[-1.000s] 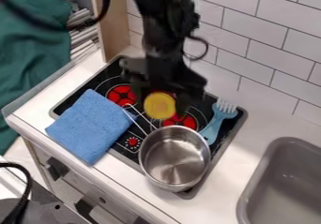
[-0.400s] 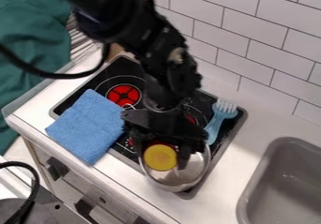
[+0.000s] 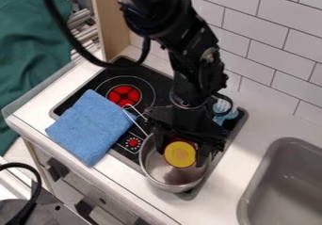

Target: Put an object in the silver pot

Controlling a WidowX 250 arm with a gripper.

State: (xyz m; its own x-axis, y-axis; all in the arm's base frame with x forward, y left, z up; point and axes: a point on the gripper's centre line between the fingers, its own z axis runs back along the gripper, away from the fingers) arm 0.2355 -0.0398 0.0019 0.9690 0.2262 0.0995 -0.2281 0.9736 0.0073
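The round yellow object with a dark red edge (image 3: 180, 154) is held over the shiny silver metal pot (image 3: 173, 189), pinched between the jaws of the black gripper (image 3: 181, 158), a little toward one o'clock of the pot's middle. For a clean release, the object should be centred, lowered well below the rim, and let go only once the jaws can be spread without the wall being knocked. The pot's wire handle (image 3: 140, 125) juts out toward eleven o'clock, close to the folded blue cloth (image 3: 91, 126), and could be snagged. The light-blue brush (image 3: 224, 110) lies at about one o'clock, partly hidden by the arm, and a straight upward retreat would be safest. The grey sink (image 3: 286, 186) is set at four o'clock.
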